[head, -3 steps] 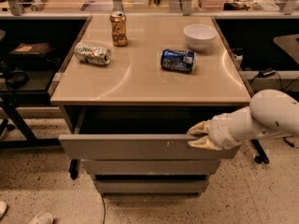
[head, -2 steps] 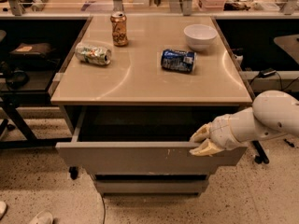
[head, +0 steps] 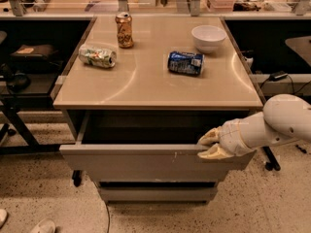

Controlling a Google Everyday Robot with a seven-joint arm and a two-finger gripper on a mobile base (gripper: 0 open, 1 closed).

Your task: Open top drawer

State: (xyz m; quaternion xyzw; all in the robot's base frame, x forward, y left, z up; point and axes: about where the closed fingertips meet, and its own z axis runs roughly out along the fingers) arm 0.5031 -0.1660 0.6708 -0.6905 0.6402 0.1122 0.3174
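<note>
A white shoe (head: 41, 225) lies on the speckled floor at seven o'clock in the view. Above it stands a tan counter (head: 146, 89) carrying four things. A crushed can (head: 97, 56) lies on its side at ten o'clock from the counter's middle. An upright can (head: 125, 29), brown and orange, stands just beside it at eleven o'clock. A blue can (head: 185, 62) lies on its side at two o'clock, near a white bowl (head: 208, 37) at one o'clock by the far right corner.

Below the counter, at six o'clock from its middle, the top drawer (head: 141, 163) stands open. Its long grey front sits well forward of the counter's edge, with a dark gap showing the shallow inside behind it. Small white scuffs mark the panel right of centre. Under it the narrower middle drawer front (head: 155, 193) sits closed.

At the drawer's right end, about four o'clock in the view, the gripper (head: 204, 147) is opening around the upper rim of the drawer front. One pale finger sits behind the panel and the other against its outer face. The white arm (head: 286, 120) reaches in from the right edge, at three o'clock from the gripper.
</note>
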